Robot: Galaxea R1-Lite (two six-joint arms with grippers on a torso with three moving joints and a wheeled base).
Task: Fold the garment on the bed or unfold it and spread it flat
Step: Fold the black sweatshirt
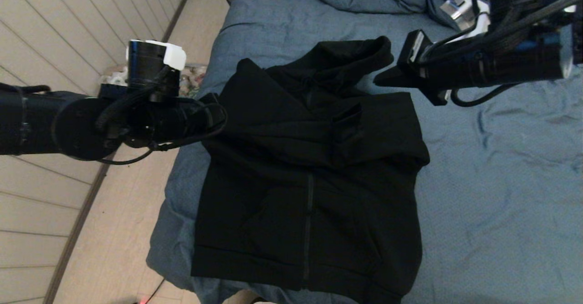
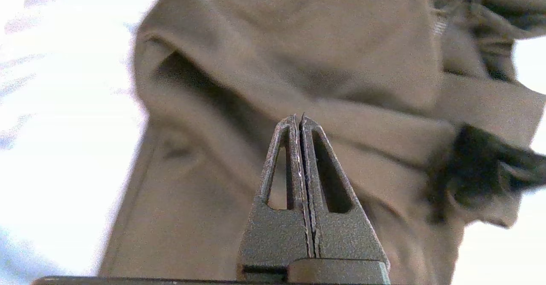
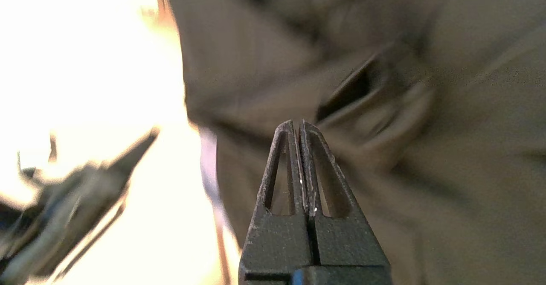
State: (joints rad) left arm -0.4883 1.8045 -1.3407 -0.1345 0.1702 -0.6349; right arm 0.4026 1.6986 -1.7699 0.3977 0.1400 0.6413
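One garment [image 1: 314, 172] (one bed [image 1: 492, 195])

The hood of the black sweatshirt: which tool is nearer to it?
Right. The right tool hangs beside the hood, its tip at the hood's edge. The left tool is at the sweatshirt's opposite shoulder, farther off.

— What is in front of your left wrist?

— My left pincer [image 2: 302, 118], its two fingers [image 2: 279, 178] pressed flat against each other with nothing between them.

— And beyond the tips?

— The garment [image 2: 298, 63], filling most of the view in thick soft folds. One deep crease runs across it behind my fingertips, and a dark bunched part sits off to one side.

— Anything around it?

— The bed [image 2: 55, 106], washed out to a bright blur.
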